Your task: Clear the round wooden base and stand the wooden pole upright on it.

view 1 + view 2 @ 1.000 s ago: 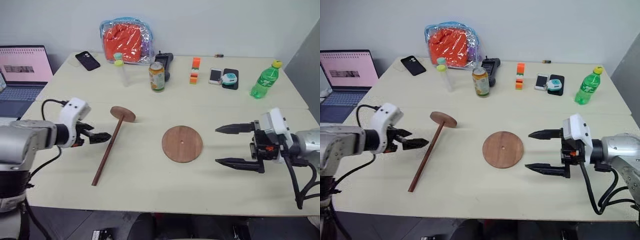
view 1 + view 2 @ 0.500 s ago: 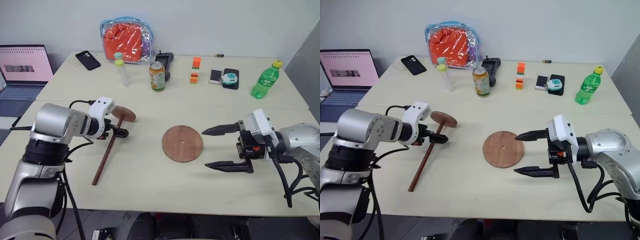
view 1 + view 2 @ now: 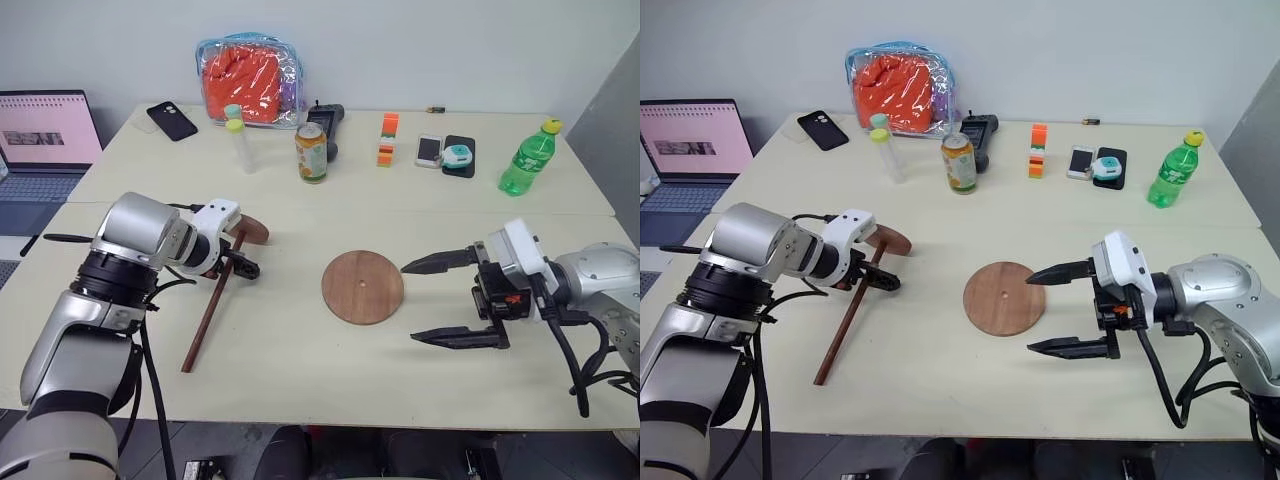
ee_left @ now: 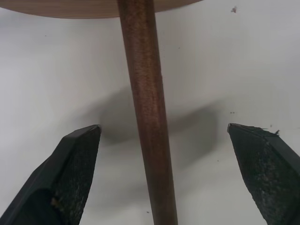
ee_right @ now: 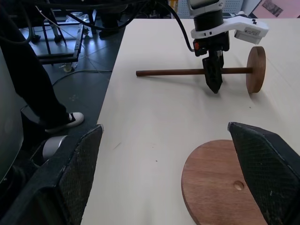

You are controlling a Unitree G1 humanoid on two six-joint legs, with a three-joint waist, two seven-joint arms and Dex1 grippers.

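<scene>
The round wooden base [image 3: 362, 287] lies flat and bare at the table's middle, a small hole at its centre. The wooden pole [image 3: 212, 305] lies on its side to the left, its fixed disc [image 3: 250, 229] at the far end. My left gripper [image 3: 238, 266] points down over the pole just below that disc. It is open, and in the left wrist view the pole [image 4: 149, 117] runs between its fingers [image 4: 70, 173] without touching them. My right gripper [image 3: 408, 303] hovers open just right of the base, holding nothing. The right wrist view shows the base [image 5: 220, 187] and the left gripper [image 5: 213, 79].
Along the table's back stand a drink can [image 3: 311, 153], a green bottle [image 3: 525, 160], an orange bag [image 3: 243, 78], a clear tube [image 3: 240, 145], orange blocks [image 3: 387, 140] and phones [image 3: 432, 150]. A laptop [image 3: 45, 140] sits far left. A person's legs [image 5: 33, 93] stand beside the table.
My left gripper has swung right and down from beside the pole to straddle it near the disc end. The right gripper has stayed open by the base.
</scene>
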